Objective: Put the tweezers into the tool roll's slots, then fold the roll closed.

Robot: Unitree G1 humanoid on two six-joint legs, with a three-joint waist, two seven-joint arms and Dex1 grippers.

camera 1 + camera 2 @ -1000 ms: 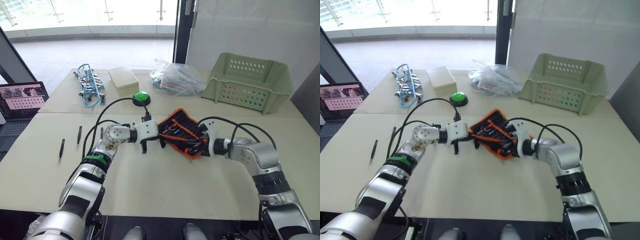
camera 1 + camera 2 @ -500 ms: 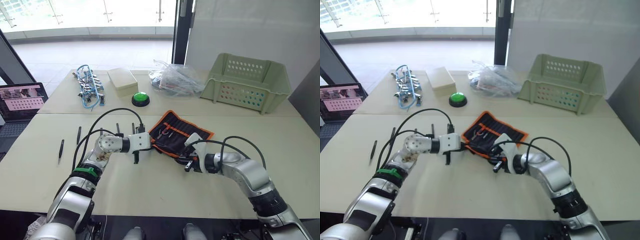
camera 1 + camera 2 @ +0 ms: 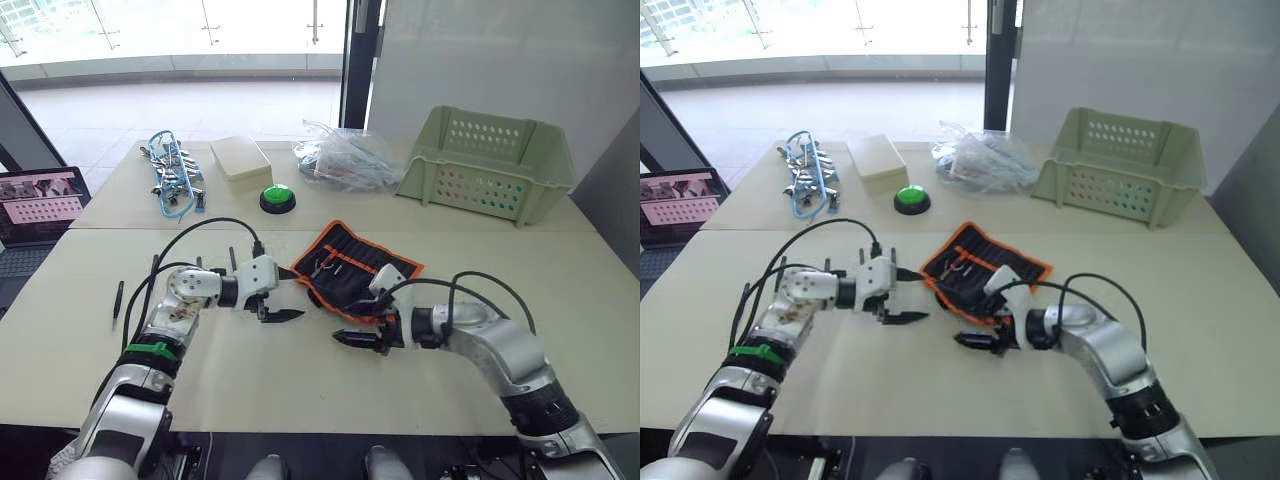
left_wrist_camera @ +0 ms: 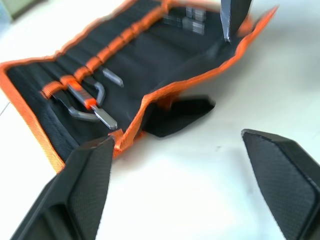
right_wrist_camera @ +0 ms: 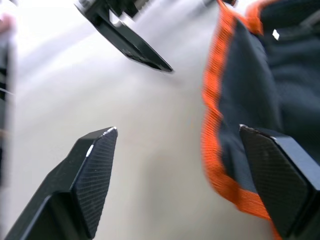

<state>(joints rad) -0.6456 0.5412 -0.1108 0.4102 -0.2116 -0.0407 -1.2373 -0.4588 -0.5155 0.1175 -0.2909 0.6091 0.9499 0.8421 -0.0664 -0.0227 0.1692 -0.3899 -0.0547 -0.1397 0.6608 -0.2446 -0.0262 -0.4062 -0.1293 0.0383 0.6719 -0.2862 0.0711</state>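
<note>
Broadly, the table [image 3: 300, 390] carries a pale green basket [image 3: 490, 165] at its far right. Nearer the middle, the tool roll [image 3: 355, 268] lies open and flat, a few small tools [image 4: 82, 97] apparently tucked in its slots [image 4: 107, 55]. Left gripper [image 3: 275, 313] and right gripper [image 3: 357, 340] rest just off its near edge, both spread wide and empty. Two loose tweezers [image 3: 118, 300] lie far left.

arms: silver-grey metal shells, black joints
wrists: white housings
cables: black, looping over each forearm
left arm: green band
fingers [image 4: 85, 185]: black, pointed, textured pads
</note>
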